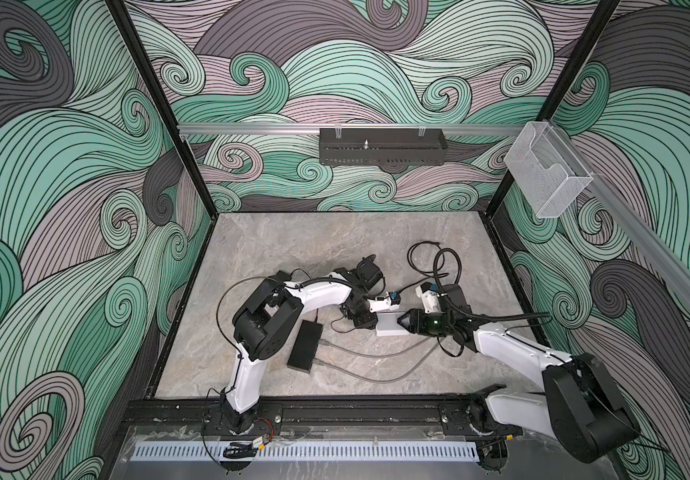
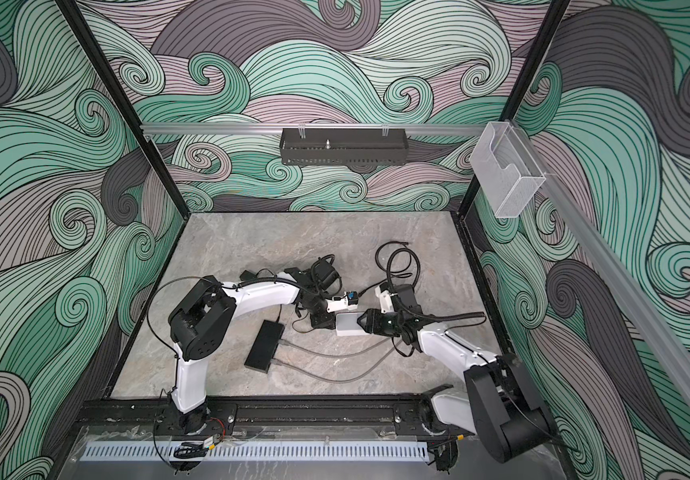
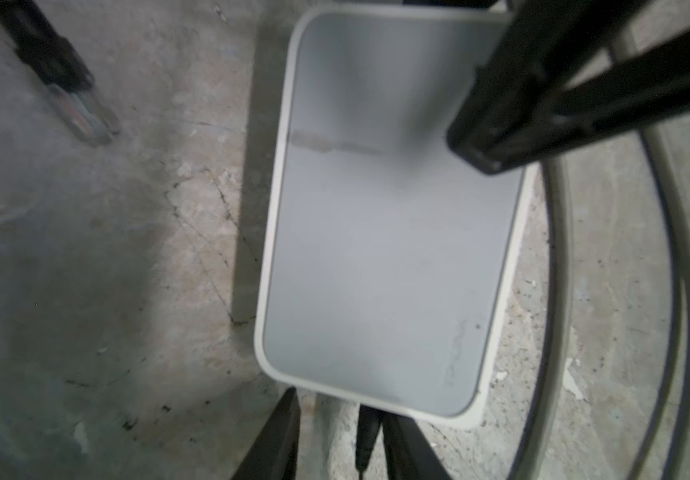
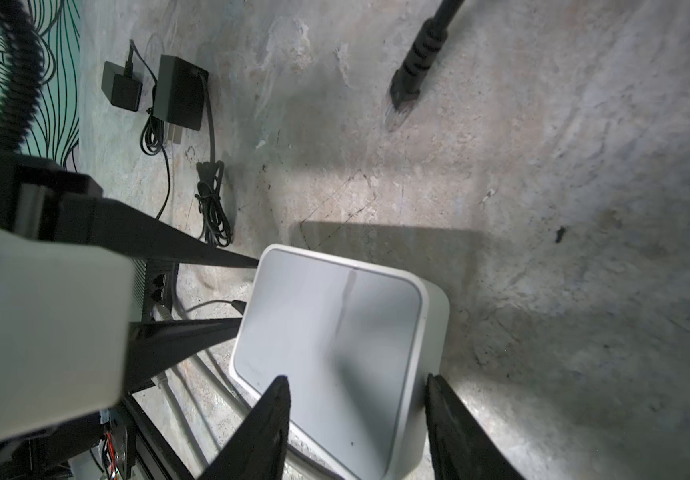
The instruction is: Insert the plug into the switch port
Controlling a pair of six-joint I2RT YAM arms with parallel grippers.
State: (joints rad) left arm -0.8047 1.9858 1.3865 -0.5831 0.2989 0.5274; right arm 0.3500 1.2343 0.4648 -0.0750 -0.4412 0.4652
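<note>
now, from above, the left gripper point(image 3: 343, 402) sits at 9 o'clock of the white switch box point(image 1: 385, 328), fingers point(image 3: 281, 436) apart around the small black plug point(image 3: 366, 432), which looks pushed in. at 3 o'clock the right gripper point(image 4: 356, 386) straddles the box; squeezing or not, i cannot tell. next: back off straight.

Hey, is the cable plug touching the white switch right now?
Touching. The right wrist view shows the plug right up against the side of the white switch, with no gap between them.
</note>
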